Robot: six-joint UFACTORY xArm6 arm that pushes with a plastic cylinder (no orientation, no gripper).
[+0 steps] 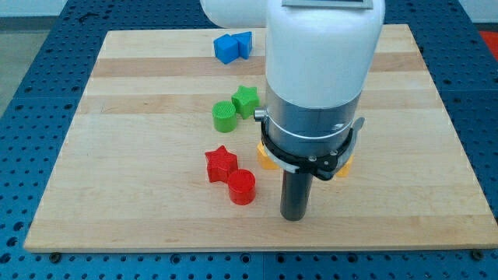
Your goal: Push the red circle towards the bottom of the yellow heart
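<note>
Meanwhile, the task is judged barely begun: the red circular plastic block (242, 187) is seen lying on the pale wooden board (117, 210), touching the red star-shaped block (220, 164) at its upper left and apart from the yellow block (265, 158), whose heart shape cannot be confirmed because most of it is hidden behind the arm's white and grey housing (315, 85). My tip (292, 217), a plain dark rod with nothing to open or close and nothing gripped, is shown near the circle's right, clear of it. A green cylinder (224, 116) and green star (246, 100) are seen higher up, blue blocks (233, 46) near the view's top. The short push toward the yellow block's lower side is still left.
</note>
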